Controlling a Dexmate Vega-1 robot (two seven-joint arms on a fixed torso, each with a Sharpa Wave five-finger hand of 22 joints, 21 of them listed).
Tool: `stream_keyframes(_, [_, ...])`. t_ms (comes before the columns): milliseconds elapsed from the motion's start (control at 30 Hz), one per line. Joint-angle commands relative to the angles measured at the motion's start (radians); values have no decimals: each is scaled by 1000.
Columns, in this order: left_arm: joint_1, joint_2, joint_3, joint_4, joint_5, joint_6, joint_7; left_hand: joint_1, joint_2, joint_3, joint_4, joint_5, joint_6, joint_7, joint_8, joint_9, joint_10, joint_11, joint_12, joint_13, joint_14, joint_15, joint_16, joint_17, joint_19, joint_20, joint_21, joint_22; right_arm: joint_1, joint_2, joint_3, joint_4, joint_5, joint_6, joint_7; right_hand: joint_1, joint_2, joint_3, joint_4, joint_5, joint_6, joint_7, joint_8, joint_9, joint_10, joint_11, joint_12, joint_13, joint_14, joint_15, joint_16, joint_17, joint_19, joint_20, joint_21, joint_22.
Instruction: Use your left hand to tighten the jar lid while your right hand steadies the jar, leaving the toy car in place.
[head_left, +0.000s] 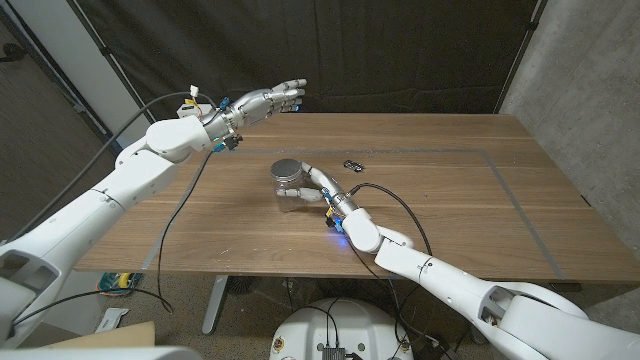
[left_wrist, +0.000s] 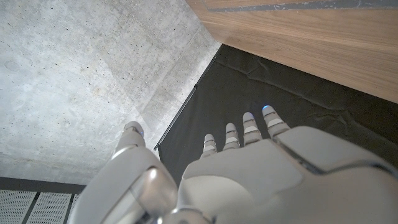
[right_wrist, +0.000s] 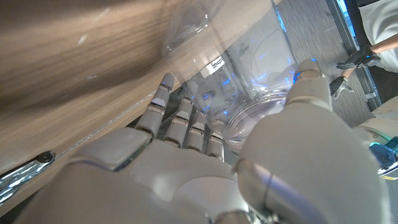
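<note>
A clear glass jar with a grey metal lid stands upright near the middle of the wooden table. My right hand is closing around the jar's side from the right, not yet gripping the glass. My left hand hovers high over the table's far left edge, fingers stretched out, holding nothing; it is well away from the lid. In the left wrist view the left hand points at a dark curtain. A small dark toy car lies on the table just beyond and right of the jar.
A black cable hangs from my left arm across the table's left side. A dark curtain hangs behind the table, with a concrete wall to the right. A thin taped line marks a rectangle on the tabletop.
</note>
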Motion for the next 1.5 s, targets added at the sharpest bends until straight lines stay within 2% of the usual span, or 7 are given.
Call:
stream_keyframes(33, [-17, 5, 6, -18, 37, -6, 2, -6, 1, -4, 0, 3, -1, 1, -4, 4, -7, -4, 5, 4, 4, 7, 3, 3, 0, 2, 1, 3, -17, -4, -19, -45, -79, -141, -71, 67, 52, 9, 12, -6, 64, 60, -4, 2, 22, 8, 19, 10, 107, -119, 70, 55, 87, 23, 36, 9])
stream_keyframes(200, [-42, 54, 19, -86, 121, 63, 12, 3, 13, -1, -2, 8, -12, -2, -8, 4, -4, -4, 8, 9, 16, 6, 8, 2, 43, -5, 19, 7, -21, -11, -29, -59, -86, -178, -74, 77, 53, 2, 14, -14, 92, 71, 2, 2, 60, 15, 33, 10, 209, -142, 142, 107, 133, 14, 63, 19])
stream_keyframes(467, [-128, 150, 68, -287, 348, 298, -6, 82, 35, 18, -43, -5, 52, -18, 9, 3, 105, -26, 54, 26, 213, -56, 66, 4, 282, -2, 125, 30, -30, -22, -37, -101, -108, -257, -91, 95, 55, 4, 11, -20, 103, 74, 0, 3, 72, 9, 37, 10, 211, -142, 152, 134, 173, 8, 93, 34])
stream_keyframes(600, [-140, 155, 73, -319, 387, 318, -11, 87, 36, 19, -45, -7, 59, -18, 10, 3, 112, -30, 56, 27, 224, -59, 68, 4, 305, -2, 135, 31, -31, -24, -45, -104, -112, -282, -92, 99, 59, 8, 12, -21, 109, 70, 1, 4, 73, 7, 36, 6, 192, -148, 130, 128, 173, 6, 101, 41])
stream_keyframes(767, [-192, 163, 100, -366, 440, 383, -76, 94, 42, 22, -46, -8, 64, -13, 10, 3, 127, -35, 62, 28, 241, -64, 72, 4, 323, -1, 142, 31, -37, -23, -49, -97, -111, -300, -108, 120, 69, 24, 11, -27, 150, 71, 12, 5, 124, 1, 50, -6, 310, -171, 128, 107, 172, -6, 114, 43])
stream_keyframes(967, [-297, 178, 164, -491, 589, 565, -204, 163, 24, 32, -70, -17, 146, -41, 23, 5, 227, -35, 92, 32, 374, -86, 98, 1, 568, -5, 240, 24, -43, -19, -45, -96, -114, -324, -147, 124, 68, 29, 13, -34, 148, 67, 7, 6, 116, 4, 41, -14, 277, -163, 79, 89, 146, 3, 111, 40])
stream_keyframes(1500, [-449, 123, 338, -637, 984, 812, -489, 376, 22, 78, -85, -21, 212, -76, 31, 8, 241, -21, 86, 39, 344, -68, 64, -4, 622, -2, 246, -1, -45, 33, -28, -49, -96, -391, -266, 136, 81, 43, 14, -41, 149, 68, 5, 6, 120, 6, 38, -23, 260, -154, 38, 76, 160, -10, 125, 37])
